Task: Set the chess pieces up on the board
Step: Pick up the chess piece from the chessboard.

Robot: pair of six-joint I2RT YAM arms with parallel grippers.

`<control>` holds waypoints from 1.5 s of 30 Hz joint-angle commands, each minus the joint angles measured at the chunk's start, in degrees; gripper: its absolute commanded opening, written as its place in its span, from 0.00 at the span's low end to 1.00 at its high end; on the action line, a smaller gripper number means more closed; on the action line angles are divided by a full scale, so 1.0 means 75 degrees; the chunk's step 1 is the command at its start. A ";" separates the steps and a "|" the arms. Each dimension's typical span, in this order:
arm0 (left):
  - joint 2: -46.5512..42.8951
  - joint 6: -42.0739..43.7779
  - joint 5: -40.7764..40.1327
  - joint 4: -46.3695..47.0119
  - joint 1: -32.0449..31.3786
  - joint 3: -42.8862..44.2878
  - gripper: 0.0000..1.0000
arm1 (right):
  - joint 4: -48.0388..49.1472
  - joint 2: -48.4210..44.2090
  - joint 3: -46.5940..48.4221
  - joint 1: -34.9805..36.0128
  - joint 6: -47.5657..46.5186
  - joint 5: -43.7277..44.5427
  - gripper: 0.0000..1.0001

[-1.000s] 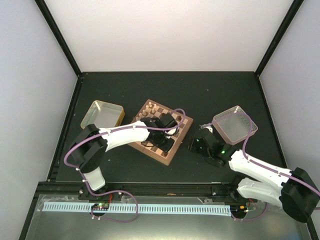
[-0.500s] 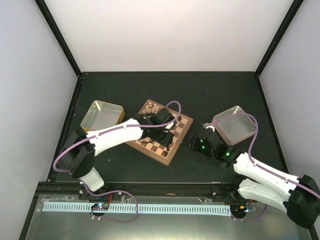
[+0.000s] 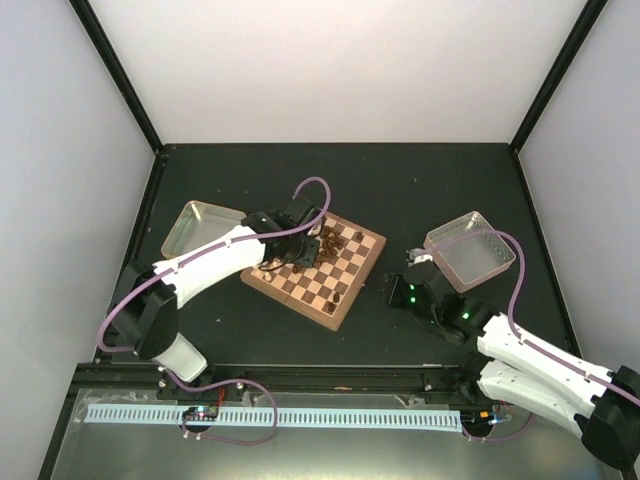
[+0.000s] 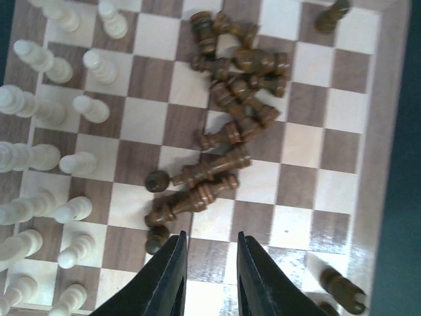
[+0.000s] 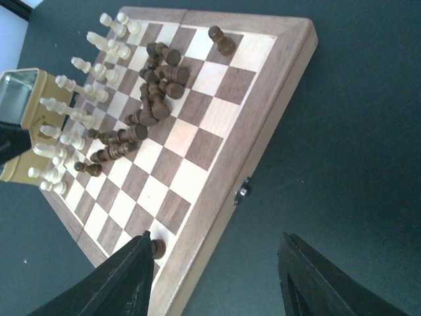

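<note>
Top view shows trays (image 3: 200, 230) flanking the board (image 3: 310, 287); wrist views show heaped dark chess pieces (image 4: 230, 128), left claw (image 4: 210, 237) barely parted, right claw (image 5: 217, 240) wide.

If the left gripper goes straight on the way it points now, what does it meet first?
Most likely the heap of fallen dark brown pieces on the board, just ahead of the left gripper. Height is unclear, so it might touch the bare board first.
</note>
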 commanded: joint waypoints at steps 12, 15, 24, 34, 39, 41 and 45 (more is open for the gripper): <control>0.1333 -0.0371 -0.0945 -0.0445 0.0293 -0.0176 0.35 | -0.0286 -0.0652 -0.0360 -0.0052 -0.0191 -0.0085 0.54; 0.1485 -0.0349 -0.0832 -0.0408 0.0328 -0.0177 0.30 | -0.0299 -0.0659 -0.0372 -0.0046 -0.0190 -0.0064 0.53; 0.1485 -0.0198 -0.0733 -0.0205 0.0355 -0.0347 0.09 | -0.0300 -0.0589 -0.0239 -0.0057 -0.0233 0.0092 0.54; 0.0056 -0.0251 0.0531 -0.0243 -0.0208 -0.1024 0.07 | -0.0422 -0.0806 -0.0223 -0.0052 -0.0298 0.0174 0.54; 0.0111 -0.0486 0.0843 -0.0106 -0.0870 -0.1084 0.08 | -0.0460 -0.1160 -0.0464 -0.0052 -0.0250 0.0162 0.54; 0.0340 -0.0589 0.0836 -0.0077 -0.1072 -0.1054 0.08 | -0.0537 -0.1308 -0.0527 -0.0059 -0.0232 0.0175 0.54; 0.0681 -0.0884 0.0584 -0.0117 -0.1371 -0.0985 0.08 | -0.0768 -0.1589 -0.0559 -0.0053 -0.0230 0.0250 0.54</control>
